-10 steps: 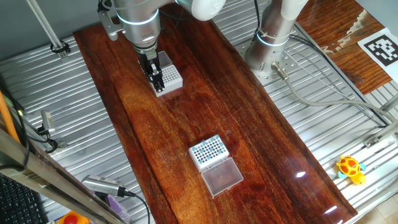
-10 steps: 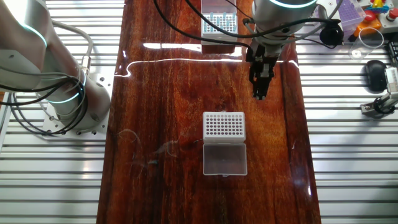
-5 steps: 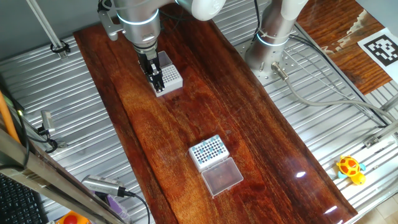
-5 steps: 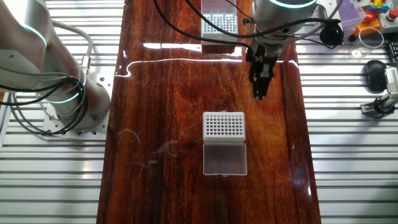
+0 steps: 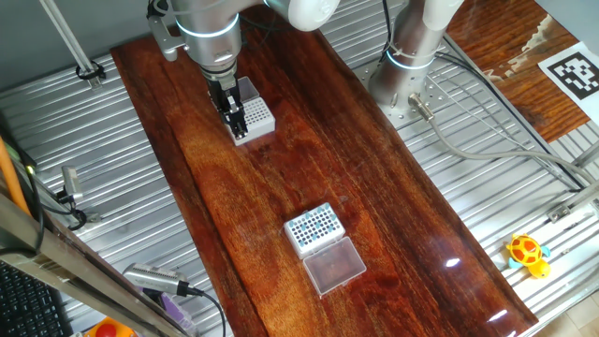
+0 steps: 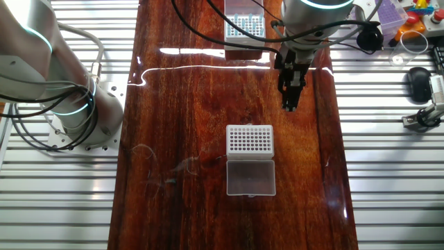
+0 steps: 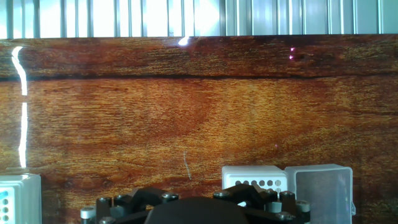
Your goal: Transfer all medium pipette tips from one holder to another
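- Two dark, narrow fingers make up the pincer [image 6: 289, 104]; they hang point-down from the grey arm, and they stand wide apart and grip nothing.
- Just beside the pincer sits a white holder [image 6: 250, 139], a small rectangular box whose top is a grid of dark round holes, seemingly with nothing in them; its clear, squarish hinged lid [image 6: 250, 176] lies flat against the side away from the arm.
- Well apart from the pincer, at the opposite end of the desk [image 5: 281, 178], stands the second white holder [image 5: 313, 228], also with a clear lid folded open, and in it the medium pipette tips [image 5: 312, 225] show as rows of small teal-blue dots.
- Handling, as a judgement: each tip looks almost weightless, a thin smooth plastic cone, stiff along its length but easy to crush or flick away, and closely packed with its neighbours. The wider collar standing proud of the rack seems the place to pinch, gently, lifting straight up.
- Beneath everything, the desk is glossy reddish wood with strong grain and bright reflections; ribbed metal borders it.
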You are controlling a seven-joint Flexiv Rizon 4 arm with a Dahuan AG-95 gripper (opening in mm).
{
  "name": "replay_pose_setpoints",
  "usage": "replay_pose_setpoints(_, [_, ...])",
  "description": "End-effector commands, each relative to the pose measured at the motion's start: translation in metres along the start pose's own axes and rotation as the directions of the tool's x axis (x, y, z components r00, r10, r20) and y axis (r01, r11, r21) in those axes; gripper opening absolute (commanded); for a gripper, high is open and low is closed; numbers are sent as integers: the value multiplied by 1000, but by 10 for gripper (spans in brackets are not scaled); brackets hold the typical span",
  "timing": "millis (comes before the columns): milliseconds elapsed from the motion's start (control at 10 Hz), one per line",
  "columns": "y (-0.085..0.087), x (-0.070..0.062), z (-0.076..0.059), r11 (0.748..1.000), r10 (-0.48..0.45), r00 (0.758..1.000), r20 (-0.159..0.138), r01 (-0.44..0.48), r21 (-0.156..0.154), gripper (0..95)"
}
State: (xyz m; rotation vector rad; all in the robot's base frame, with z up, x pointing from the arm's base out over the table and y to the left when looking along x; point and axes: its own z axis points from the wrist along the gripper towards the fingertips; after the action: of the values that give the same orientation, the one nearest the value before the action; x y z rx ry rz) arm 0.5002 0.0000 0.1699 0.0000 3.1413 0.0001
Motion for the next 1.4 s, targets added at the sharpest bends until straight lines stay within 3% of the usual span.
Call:
replay_pose_setpoints(100, [0,0,0,994,-111,994,13,112,-17,0])
replay_pose_setpoints(1400, [0,0,0,994,-107,994,11,107,-11,0])
